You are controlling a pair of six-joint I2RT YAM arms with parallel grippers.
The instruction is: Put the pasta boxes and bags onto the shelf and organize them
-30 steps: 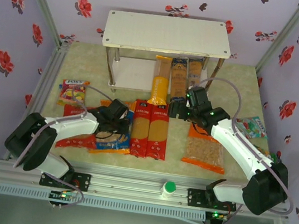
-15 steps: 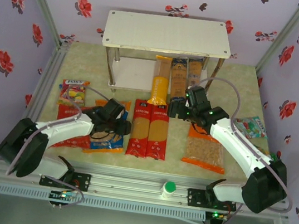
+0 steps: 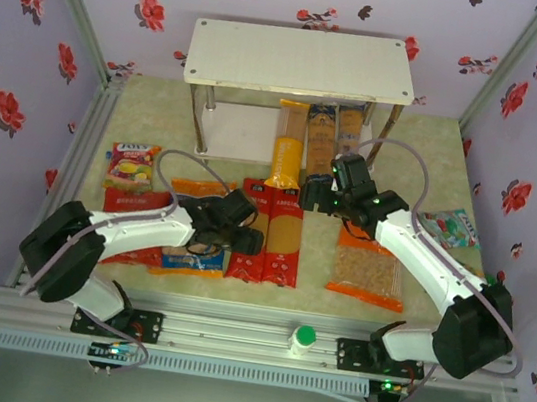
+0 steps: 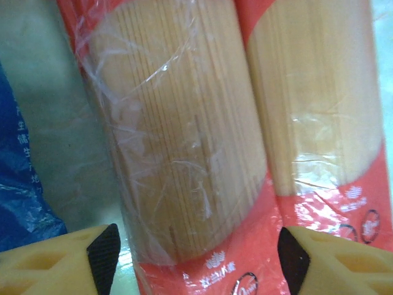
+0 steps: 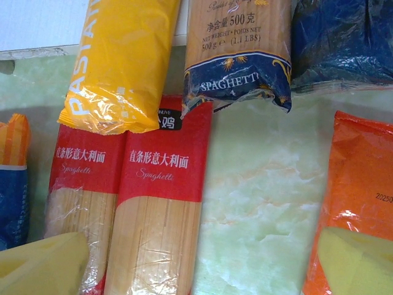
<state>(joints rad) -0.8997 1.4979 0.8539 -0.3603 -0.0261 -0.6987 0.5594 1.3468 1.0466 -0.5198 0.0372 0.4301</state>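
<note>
Glossy pasta packs on a marbled green worktop, both arms' jaws wide
The left gripper straddles one of two red spaghetti packs, its yellow fingers apart and gripping nothing; up close, crinkled clear film shows straight strands. The right gripper hangs agape, and its camera reads the print on the yellow pack and the dark blue packs. From above, these three reach under the white-boarded, metal-legged shelf by the back edge, with the red packs mid-worktop
</note>
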